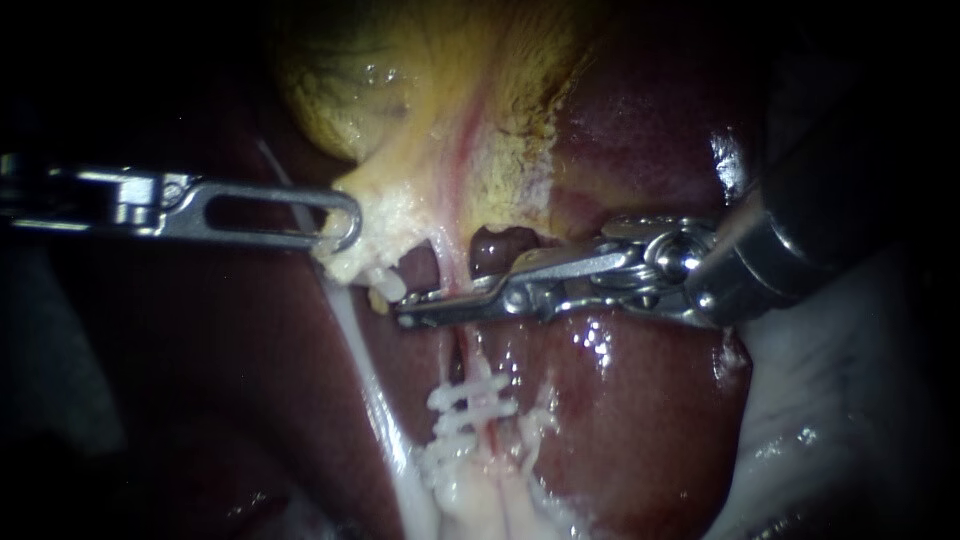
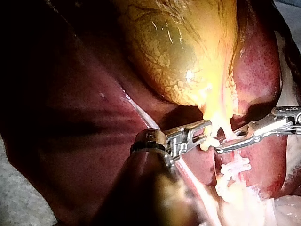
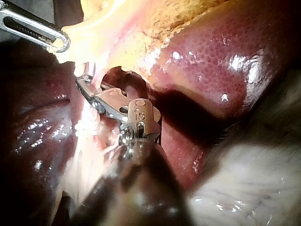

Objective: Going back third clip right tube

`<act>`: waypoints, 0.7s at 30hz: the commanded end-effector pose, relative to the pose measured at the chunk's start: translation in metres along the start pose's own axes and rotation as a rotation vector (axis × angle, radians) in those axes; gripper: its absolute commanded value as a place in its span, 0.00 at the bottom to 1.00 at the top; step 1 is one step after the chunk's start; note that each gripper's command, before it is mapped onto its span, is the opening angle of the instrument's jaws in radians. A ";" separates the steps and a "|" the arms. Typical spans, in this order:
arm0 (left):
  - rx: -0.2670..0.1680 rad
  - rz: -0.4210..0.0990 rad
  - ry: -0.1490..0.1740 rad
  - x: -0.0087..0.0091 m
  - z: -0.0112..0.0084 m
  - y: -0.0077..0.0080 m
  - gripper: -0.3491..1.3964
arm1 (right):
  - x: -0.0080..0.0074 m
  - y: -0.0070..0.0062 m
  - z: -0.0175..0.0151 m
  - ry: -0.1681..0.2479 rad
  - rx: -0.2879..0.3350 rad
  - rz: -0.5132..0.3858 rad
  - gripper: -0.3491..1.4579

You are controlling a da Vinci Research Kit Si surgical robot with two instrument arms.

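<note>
The near-to-far right tube (image 1: 463, 350) is being straddled crosswise by the right instrument's (image 1: 405, 311) narrowly parted jaws, just beyond two clips (image 1: 472, 395).

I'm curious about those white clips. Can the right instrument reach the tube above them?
Probably yes. The right instrument lies across the tube just above the clips, with nothing between, and the left instrument holds the gallbladder up out of the way.
</note>
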 end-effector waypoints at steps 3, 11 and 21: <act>0.003 0.000 0.002 0.0000 0.0000 0.0000 0.00 | 0.0000 0.0000 0.0000 0.001 -0.001 -0.001 0.00; 0.004 0.000 0.004 0.0001 0.0000 -0.0002 0.00 | -0.0003 0.0003 -0.0001 0.012 0.013 -0.094 0.26; 0.004 0.000 0.005 0.0001 0.0000 -0.0002 0.00 | -0.0004 0.0004 -0.0002 0.062 -0.015 -0.338 0.47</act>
